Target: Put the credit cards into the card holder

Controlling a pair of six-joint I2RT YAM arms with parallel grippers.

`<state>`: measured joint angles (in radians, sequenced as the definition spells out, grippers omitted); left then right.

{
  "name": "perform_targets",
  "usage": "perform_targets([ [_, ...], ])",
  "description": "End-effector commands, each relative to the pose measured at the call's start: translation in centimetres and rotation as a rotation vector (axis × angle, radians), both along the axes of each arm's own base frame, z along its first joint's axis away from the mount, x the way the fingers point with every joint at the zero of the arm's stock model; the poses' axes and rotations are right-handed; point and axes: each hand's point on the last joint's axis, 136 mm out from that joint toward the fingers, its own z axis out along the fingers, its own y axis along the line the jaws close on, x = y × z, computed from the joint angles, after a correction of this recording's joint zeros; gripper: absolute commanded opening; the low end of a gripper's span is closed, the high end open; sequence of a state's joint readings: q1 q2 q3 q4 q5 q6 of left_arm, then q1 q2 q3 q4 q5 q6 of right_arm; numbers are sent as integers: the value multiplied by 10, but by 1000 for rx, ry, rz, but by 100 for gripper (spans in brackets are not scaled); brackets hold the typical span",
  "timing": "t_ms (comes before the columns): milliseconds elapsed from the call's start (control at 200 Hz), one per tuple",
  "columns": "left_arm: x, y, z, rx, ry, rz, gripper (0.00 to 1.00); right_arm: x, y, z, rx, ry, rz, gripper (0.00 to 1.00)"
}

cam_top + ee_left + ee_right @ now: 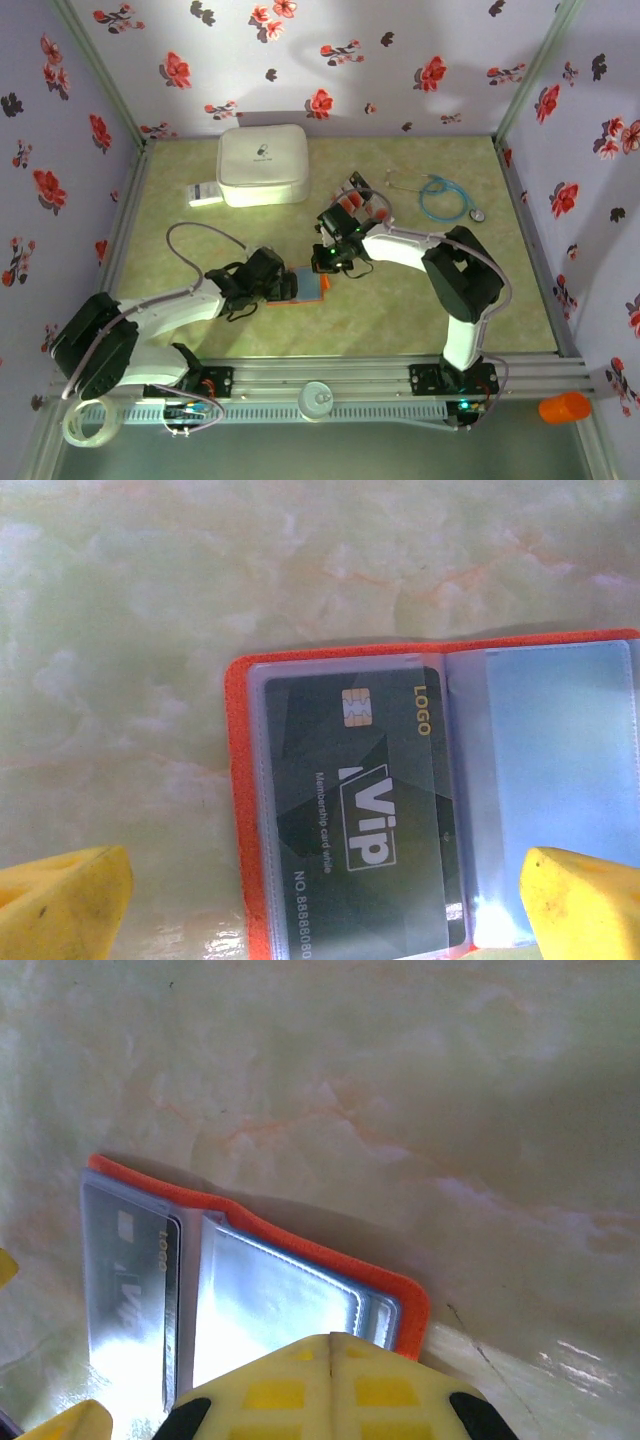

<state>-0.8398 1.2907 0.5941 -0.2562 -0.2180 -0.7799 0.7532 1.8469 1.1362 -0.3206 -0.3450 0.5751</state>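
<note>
One dark grey plastic VIP card (350,810) sits sleeved in the flat orange-red card holder (237,810), which lies open on the pale green table (150,630) beneath the released left tool (322,905). The right tool (330,1348), clenched on the card holder's edge, holds it. The remaining cards (360,195) beyond the right tool await loading.

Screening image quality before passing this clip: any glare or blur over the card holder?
Right wrist: white glare washes out the card holder at lower left. Left wrist: the credit card print is sharp, slight sheen on plastic. Top external: soft, evenly lit.
</note>
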Motion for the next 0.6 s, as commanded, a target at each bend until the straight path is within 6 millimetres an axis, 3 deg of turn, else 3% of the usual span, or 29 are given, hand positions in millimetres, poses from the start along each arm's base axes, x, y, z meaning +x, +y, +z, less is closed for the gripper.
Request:
perform_targets([
  [0,9,-7,7,-11,-29,16,100,2,5,3,10,4,23,0],
  [595,8,-7,-2,5,-20,14,100,-4,4,-14,-3,42,23,0],
])
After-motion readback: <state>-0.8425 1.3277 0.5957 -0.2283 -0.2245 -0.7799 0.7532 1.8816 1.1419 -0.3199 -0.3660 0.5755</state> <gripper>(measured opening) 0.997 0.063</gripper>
